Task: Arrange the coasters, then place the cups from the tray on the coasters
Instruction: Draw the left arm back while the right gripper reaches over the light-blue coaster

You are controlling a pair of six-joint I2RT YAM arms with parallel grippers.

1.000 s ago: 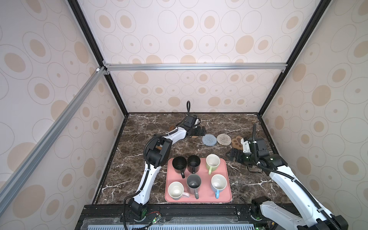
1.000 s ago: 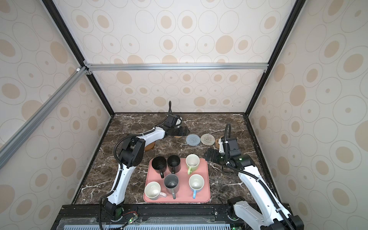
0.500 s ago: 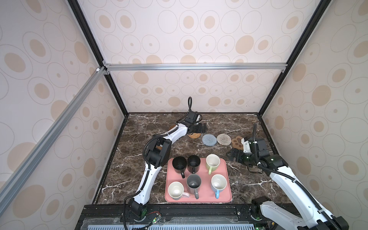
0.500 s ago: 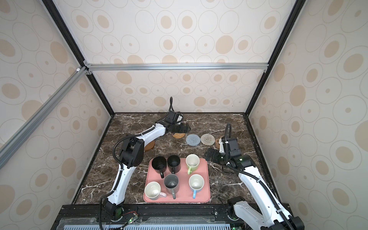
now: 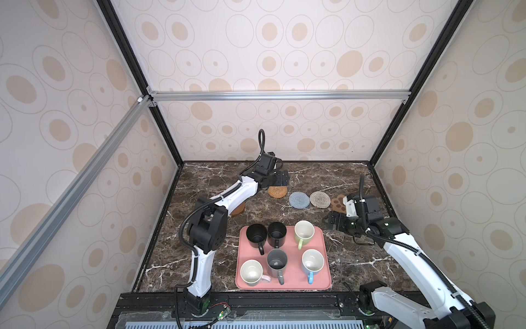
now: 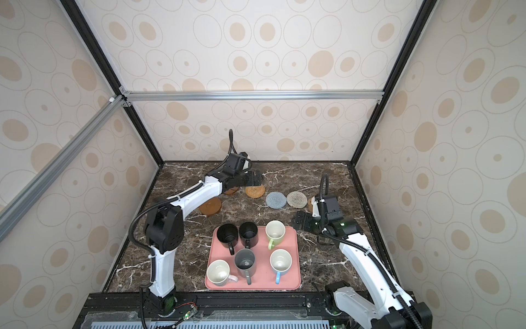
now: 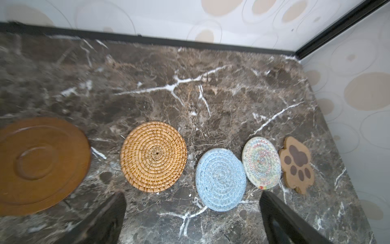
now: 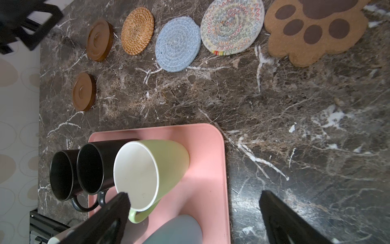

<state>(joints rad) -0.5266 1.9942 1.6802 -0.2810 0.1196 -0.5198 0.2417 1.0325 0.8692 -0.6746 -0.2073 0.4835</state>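
Finishing the coaster row looks like the step in hand. The left gripper (image 5: 282, 179) hangs spread wide and empty over the far end of the dark marble tabletop (image 5: 341, 256), just beyond the round woven rattan coaster (image 5: 277, 191). From there the row runs through the blue-grey woven round coaster (image 5: 299, 200) and the whitish woven round coaster (image 5: 320, 199) to the brown paw-shaped coaster (image 5: 338, 201). 1 brown wooden disc coaster (image 8: 99, 39) lies beside the rattan one. The 2nd brown wooden disc (image 6: 210, 206) sits off the line, nearer the large flat pink rectangular tray (image 5: 294, 282) and partly under the left forearm in both top views.

That stray disc probably wants moving. It is thin and hard, so it may skate on marble. Come straight down with the jaws across its rim, lift it clear, and set it beside the 1st disc with room for a mug base.

The right gripper (image 5: 334, 220), also spread and empty, hovers near the tray's far corner by the light green mug (image 5: 304, 232). All 6 handled mugs (image 5: 276, 262) stand upright on the tray.
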